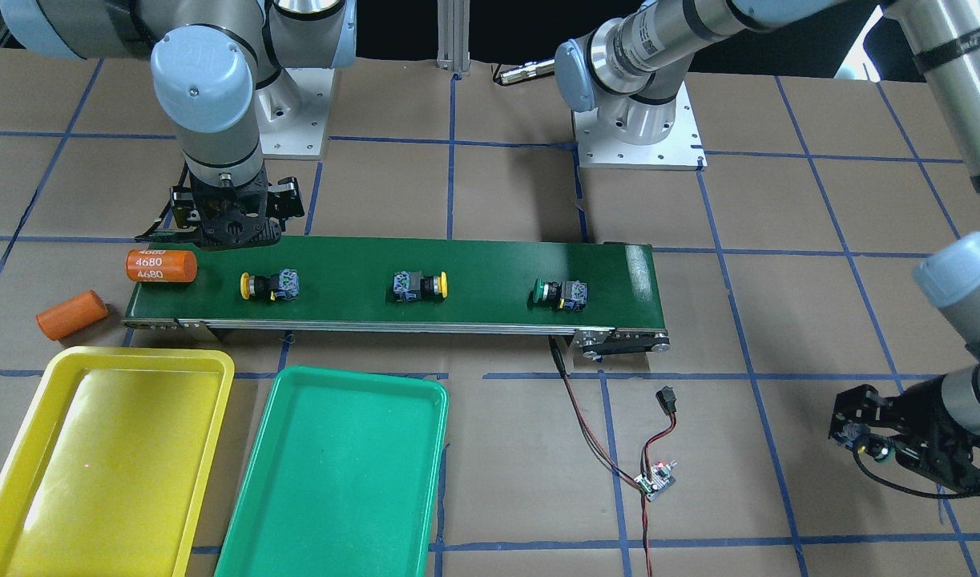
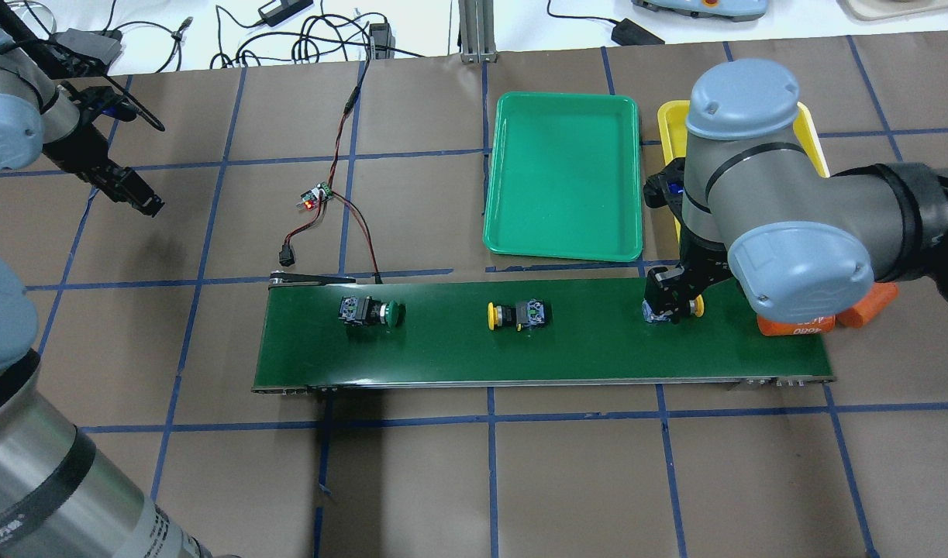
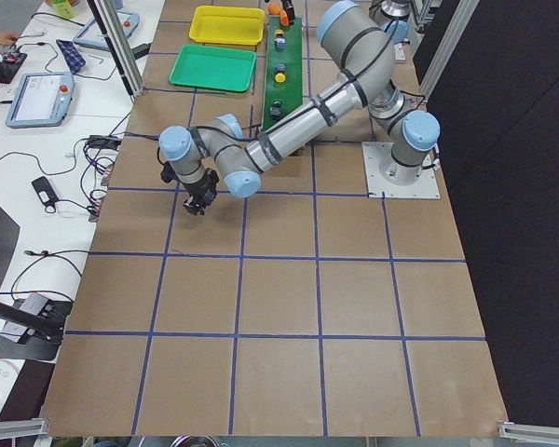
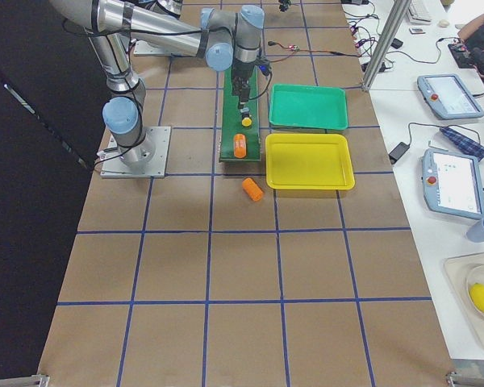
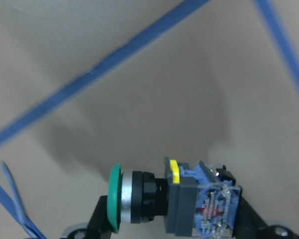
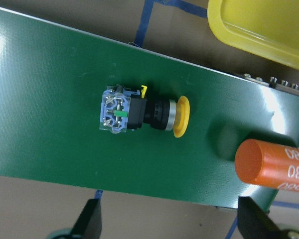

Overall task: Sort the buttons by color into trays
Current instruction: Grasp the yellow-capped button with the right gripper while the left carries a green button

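Three buttons lie on the conveyor belt (image 1: 473, 272): a yellow one (image 1: 269, 285) near the trays' end, a yellow one (image 1: 420, 285) in the middle, and a green one (image 1: 560, 293). My right gripper (image 6: 172, 221) is open and empty. It hovers over the belt's robot-side edge (image 1: 233, 228), close beside the end yellow button (image 6: 142, 112). My left gripper (image 1: 866, 449) is shut on a fourth button with a green cap (image 5: 174, 199), held above bare table far from the belt. The yellow tray (image 1: 105, 457) and the green tray (image 1: 337, 473) hold nothing.
An orange cylinder marked 4680 (image 1: 161, 266) lies on the belt's end next to the right gripper, and another (image 1: 71, 314) lies on the table beside it. A small circuit board with red-black wires (image 1: 656, 481) lies between the belt and the left gripper.
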{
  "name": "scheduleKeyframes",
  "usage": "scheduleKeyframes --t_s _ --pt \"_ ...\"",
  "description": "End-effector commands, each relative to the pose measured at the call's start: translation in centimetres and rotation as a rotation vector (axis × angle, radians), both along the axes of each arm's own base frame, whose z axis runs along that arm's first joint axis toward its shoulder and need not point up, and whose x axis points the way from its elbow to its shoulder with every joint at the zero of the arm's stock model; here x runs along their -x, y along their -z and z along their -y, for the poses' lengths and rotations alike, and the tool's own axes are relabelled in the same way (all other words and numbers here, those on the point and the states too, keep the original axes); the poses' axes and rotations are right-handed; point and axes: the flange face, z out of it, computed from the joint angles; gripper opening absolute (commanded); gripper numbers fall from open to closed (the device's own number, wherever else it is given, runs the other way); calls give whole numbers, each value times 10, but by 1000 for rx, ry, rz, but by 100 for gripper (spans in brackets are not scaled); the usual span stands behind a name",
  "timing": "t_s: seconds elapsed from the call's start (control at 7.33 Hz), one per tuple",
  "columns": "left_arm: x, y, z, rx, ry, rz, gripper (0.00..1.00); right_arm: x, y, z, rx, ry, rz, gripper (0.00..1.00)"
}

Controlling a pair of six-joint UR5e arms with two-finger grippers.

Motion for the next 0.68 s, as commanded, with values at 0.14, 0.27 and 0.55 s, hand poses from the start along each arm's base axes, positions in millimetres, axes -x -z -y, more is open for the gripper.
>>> scheduleKeyframes --t_s 0.14,0.27,0.55 --pt "155 -29 -143 -87 -334 43 11 55 34 4 22 -339 73 96" --pt "190 -29 -169 -77 -394 61 11 60 46 0 52 -453 101 96" --pt "256 -26 -193 -76 -402 91 12 60 52 4 67 -663 115 96"
